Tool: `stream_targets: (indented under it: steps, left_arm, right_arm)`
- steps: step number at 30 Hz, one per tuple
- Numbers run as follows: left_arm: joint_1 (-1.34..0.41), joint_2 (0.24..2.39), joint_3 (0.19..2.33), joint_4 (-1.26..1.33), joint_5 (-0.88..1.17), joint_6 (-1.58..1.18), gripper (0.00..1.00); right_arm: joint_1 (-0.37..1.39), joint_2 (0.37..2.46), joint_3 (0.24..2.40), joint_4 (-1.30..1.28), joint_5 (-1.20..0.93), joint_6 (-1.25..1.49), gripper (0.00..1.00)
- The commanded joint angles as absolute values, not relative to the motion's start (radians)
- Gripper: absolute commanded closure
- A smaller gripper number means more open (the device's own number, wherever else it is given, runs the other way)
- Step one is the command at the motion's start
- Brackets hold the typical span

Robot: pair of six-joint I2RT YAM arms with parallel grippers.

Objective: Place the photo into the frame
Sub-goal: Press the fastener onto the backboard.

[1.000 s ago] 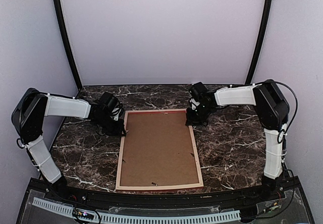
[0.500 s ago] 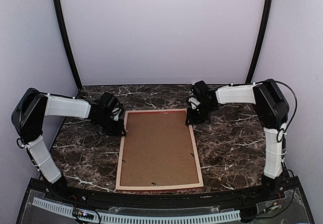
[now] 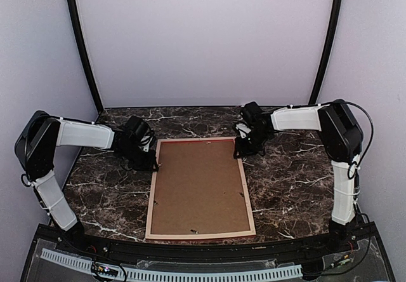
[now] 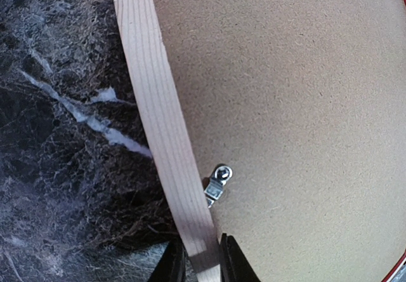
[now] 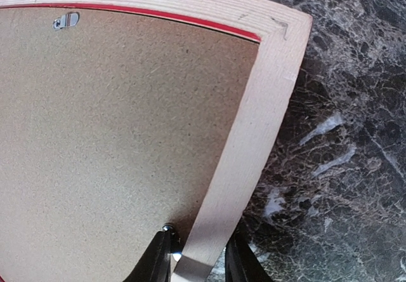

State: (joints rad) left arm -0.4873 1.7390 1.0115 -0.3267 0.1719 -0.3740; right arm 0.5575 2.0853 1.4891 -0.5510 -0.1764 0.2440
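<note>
So the frame (image 3: 200, 235) is lying face-down in the middle of the counter (image 3: 292, 180), pale bare-wood back up, with a thin red line showing along the far rail. The brown backing board (image 3: 200, 187), grainy pressed-fibre stuff, sits flat inside the rails, and there's a small shiny metal clip (image 4: 219, 183) right by the left rail. No sign of the photo anywhere, so I can't tell if it's under the board. The left gripper (image 3: 153, 163) pinches the left rail up toward the counter's far-left corner. The right gripper (image 3: 239, 153) does the same on the right rail toward the far-right corner, jaws narrow, fingers (image 5: 157, 256) on either side of the wood. My guess is this is the closing-up or flip-over stage. The next move needs both arms lifting evenly, or that skinny rail could twist
</note>
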Motion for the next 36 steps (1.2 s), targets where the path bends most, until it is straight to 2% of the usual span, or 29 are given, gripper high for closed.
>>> stream_targets:
  steps: [1,9,11,17,21,26,36]
  left_arm:
    - [-0.497,1.78,1.007,-0.344,0.175,-0.337,0.82]
    - [-0.497,1.782,1.008,-0.346,0.173,-0.335,0.82]
    - [-0.497,1.78,1.007,-0.346,0.172,-0.335,0.82]
    - [-0.497,1.779,1.005,-0.345,0.165,-0.346,0.82]
    - [-0.497,1.775,1.003,-0.337,0.157,-0.364,0.81]
    - [-0.497,1.773,1.0,-0.32,0.147,-0.387,0.81]
    - [-0.497,1.772,0.989,-0.296,0.135,-0.406,0.81]
  right_arm:
    - [0.574,2.131,1.499,-0.578,-0.143,0.204,0.82]
    - [0.571,2.132,1.49,-0.541,-0.158,0.174,0.87]
    - [0.569,2.131,1.494,-0.537,-0.189,0.172,0.83]
    - [0.559,2.104,1.492,-0.521,-0.274,0.212,0.56]
    - [0.551,2.063,1.477,-0.512,-0.285,0.264,0.46]
    - [0.55,2.0,1.438,-0.515,-0.232,0.338,0.4]
    - [0.612,1.806,1.22,-0.498,-0.128,0.45,0.37]
